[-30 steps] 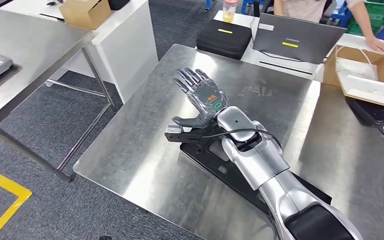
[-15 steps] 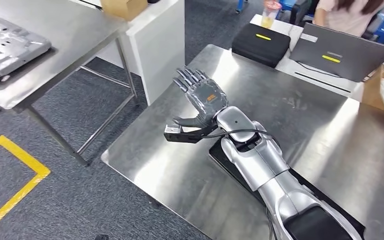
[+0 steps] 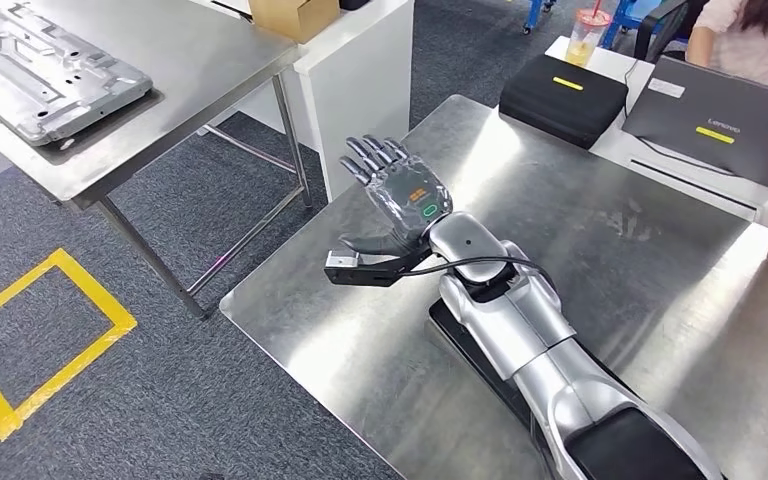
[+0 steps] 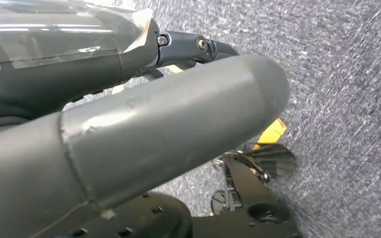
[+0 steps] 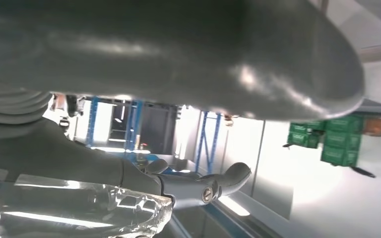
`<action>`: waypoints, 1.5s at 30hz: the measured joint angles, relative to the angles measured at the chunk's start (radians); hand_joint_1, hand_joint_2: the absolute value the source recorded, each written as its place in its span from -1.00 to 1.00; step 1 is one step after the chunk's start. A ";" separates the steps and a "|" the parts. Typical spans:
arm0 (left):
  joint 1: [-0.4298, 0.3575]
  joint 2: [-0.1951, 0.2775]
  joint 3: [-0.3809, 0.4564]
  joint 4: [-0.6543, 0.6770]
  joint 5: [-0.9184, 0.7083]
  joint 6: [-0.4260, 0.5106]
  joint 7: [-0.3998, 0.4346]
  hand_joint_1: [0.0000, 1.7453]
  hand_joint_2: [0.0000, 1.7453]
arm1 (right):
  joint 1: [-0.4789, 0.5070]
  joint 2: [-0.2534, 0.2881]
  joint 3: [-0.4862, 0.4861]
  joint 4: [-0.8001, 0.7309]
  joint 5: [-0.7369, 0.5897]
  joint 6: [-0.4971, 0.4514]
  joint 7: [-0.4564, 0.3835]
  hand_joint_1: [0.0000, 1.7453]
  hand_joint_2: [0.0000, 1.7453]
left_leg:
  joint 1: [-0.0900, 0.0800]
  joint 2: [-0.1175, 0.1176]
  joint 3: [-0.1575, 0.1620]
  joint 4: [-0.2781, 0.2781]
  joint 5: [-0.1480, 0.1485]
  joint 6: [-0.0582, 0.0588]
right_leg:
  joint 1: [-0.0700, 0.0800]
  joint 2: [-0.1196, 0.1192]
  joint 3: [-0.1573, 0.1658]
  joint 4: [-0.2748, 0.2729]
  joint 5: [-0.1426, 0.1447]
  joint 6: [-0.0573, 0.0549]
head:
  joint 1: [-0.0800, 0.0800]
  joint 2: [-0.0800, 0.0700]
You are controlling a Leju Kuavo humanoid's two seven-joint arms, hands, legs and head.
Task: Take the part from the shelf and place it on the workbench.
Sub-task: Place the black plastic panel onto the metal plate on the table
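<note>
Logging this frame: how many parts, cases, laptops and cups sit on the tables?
Parts: 2 (grey metal plate, black flat part)
Black case: 1
Laptop: 1
Cup: 1
Total: 5

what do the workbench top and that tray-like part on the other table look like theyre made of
The workbench top looks like brushed stainless steel: silvery, scuffed, with blurred reflections. The part looks like cast or machined aluminium, matte pale grey with ribs and pockets, though the alloy can't be told.
</note>
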 joint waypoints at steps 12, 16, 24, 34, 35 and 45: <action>-0.003 -0.003 0.000 0.000 -0.006 0.001 0.010 -1.00 -1.00 | -0.005 0.004 -0.001 0.010 0.002 -0.002 0.000 -1.00 -1.00 | -0.009 0.043 0.095 -0.192 0.098 0.035 | 0.022 -0.069 0.006 0.014 -0.031 0.025 | 0.007 0.000; -0.007 -0.003 0.001 0.000 -0.006 0.001 0.011 -1.00 -1.00 | 0.000 -0.002 -0.003 0.014 0.003 -0.003 0.000 -1.00 -1.00 | -0.005 0.002 0.101 -0.201 0.105 0.051 | 0.016 -0.002 -0.107 0.243 -0.123 0.019 | 0.013 0.000; -0.004 -0.006 0.001 0.000 -0.007 0.000 0.012 -1.00 -1.00 | 0.003 -0.006 -0.006 0.022 0.003 -0.003 0.000 -1.00 -1.00 | -0.008 -0.082 0.096 -0.189 0.098 0.033 | 0.007 0.048 -0.015 0.010 -0.007 0.038 | 0.013 0.000; -0.002 -0.006 0.001 0.000 -0.011 -0.005 0.012 -1.00 -1.00 | -0.002 0.006 -0.006 0.024 0.009 -0.003 -0.001 -1.00 -1.00 | 0.006 0.016 -0.038 0.063 -0.001 -0.008 | 0.013 -0.033 0.006 -0.005 -0.005 -0.014 | 0.006 0.000; -0.002 -0.006 0.001 0.000 -0.012 -0.005 0.012 -1.00 -1.00 | -0.002 0.006 -0.006 0.024 0.010 -0.003 -0.002 -1.00 -1.00 | 0.006 0.024 -0.007 0.004 0.031 -0.006 | 0.013 -0.041 0.007 -0.005 -0.007 -0.014 | 0.006 0.000; -0.006 -0.005 0.001 0.000 -0.018 -0.008 0.012 -1.00 -1.00 | -0.010 0.004 -0.007 0.025 0.009 -0.003 -0.002 -1.00 -1.00 | -0.005 0.018 0.111 -0.211 0.107 0.048 | 0.020 -0.020 -0.044 0.132 -0.092 0.012 | 0.014 0.000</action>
